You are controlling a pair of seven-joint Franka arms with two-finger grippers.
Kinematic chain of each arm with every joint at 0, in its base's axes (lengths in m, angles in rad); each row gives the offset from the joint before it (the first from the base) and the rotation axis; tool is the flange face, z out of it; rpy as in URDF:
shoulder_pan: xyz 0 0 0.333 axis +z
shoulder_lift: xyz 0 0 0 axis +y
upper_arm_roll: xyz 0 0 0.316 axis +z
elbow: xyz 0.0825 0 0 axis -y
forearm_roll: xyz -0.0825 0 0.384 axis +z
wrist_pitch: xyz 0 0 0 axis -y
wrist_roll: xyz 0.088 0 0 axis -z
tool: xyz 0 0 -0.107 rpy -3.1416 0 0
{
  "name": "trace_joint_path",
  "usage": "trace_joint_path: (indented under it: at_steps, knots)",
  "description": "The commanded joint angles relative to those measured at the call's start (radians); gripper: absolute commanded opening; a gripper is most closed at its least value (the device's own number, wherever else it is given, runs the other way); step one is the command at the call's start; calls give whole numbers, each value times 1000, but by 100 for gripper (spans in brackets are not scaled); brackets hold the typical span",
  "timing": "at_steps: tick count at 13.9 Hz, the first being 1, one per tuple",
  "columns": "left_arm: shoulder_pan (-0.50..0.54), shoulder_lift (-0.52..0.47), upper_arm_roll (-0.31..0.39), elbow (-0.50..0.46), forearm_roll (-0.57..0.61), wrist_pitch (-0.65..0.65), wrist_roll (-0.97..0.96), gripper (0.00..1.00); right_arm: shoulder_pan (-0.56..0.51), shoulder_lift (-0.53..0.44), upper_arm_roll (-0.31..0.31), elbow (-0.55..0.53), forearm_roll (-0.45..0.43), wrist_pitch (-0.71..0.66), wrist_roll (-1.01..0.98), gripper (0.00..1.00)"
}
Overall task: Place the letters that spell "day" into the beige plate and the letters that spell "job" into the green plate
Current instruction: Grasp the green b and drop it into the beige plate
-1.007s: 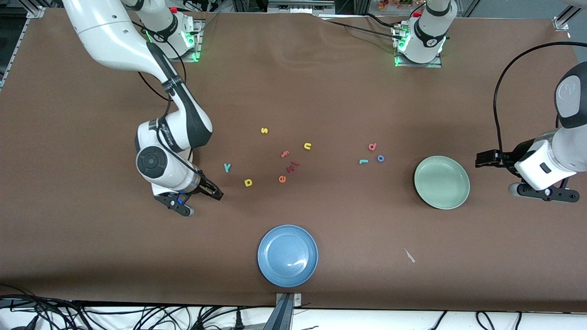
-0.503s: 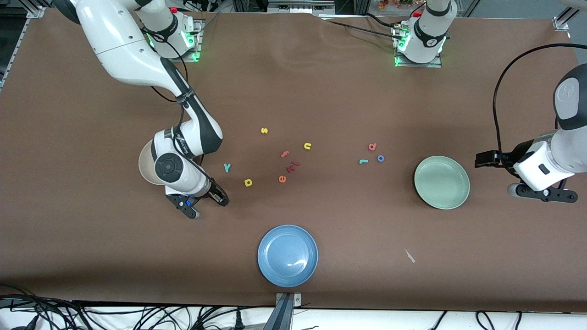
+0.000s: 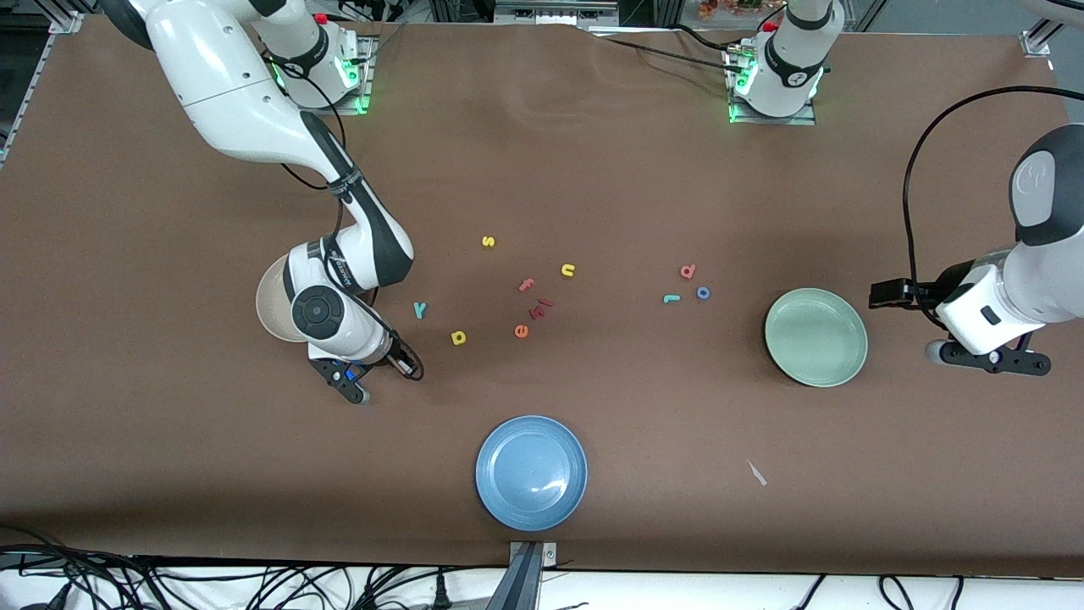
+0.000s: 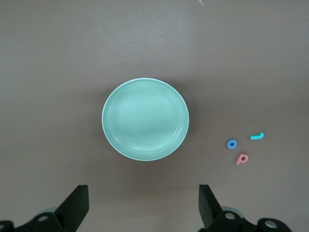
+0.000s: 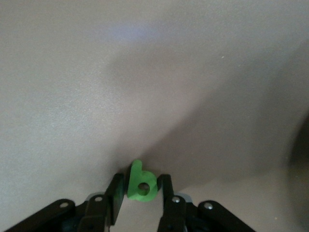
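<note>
Right tool (image 3: 406, 366), front view: low over the surface just beside the beige plate (image 3: 269, 309), which the arm half hides. Yellow "d" (image 3: 458, 337) and teal "y" (image 3: 419, 309) lie loose near it; teal "j" (image 3: 671, 298), blue "o" (image 3: 703, 292) and pinkish-red "d" (image 3: 688, 271) lie together near the green plate (image 3: 816, 337). A second ago the beige plate was fully hidden and this tool stood wider.

Left tool (image 4: 142, 205), left wrist view: released, waiting above the green plate, which holds nothing.

Right wrist view: fingers (image 5: 116, 193) clenched on the green "b" (image 5: 141, 183), pinched flat across its sides. Judged light, soft, slightly springy; grip the body, not the thin stem, and gently.
</note>
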Motion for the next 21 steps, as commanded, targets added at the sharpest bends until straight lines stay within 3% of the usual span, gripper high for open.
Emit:
trace_joint_path:
  at_steps: [1, 5, 9, 12, 15, 16, 17, 18, 21]
  knots:
    - [-3, 0, 2, 6, -34, -9, -51, 100, 10, 13, -17, 28, -23, -12, 13, 9]
    - [0, 26, 2, 9, -52, -6, -59, 100, -7, -74, -59, 23, -55, -81, -7, 9]
    - [-2, 43, 2, -1, -89, 3, -66, 100, -11, -166, -136, -16, -48, -266, -117, 10]
    - [-2, 60, 2, -37, -103, 37, -88, 100, -14, -292, -152, -243, -48, -252, -125, 10]
    - [-6, 58, -7, -123, -103, 120, -134, 100, -16, -387, -184, -514, -45, -65, -125, 12]
    - [-8, 58, -20, -140, -106, 136, -147, 100, -15, -387, -184, -556, -45, -33, -123, 31]
    - [-8, 60, -22, -160, -114, 156, -161, 100, -15, -389, -184, -563, -45, -34, -123, 75]
    - [-8, 60, -22, -180, -141, 178, -175, 100, -15, -393, -184, -560, -45, -40, -120, 99]
    - [-6, 61, -22, -218, -174, 207, -186, 99, -15, -410, -182, -529, -43, -43, -110, 99]
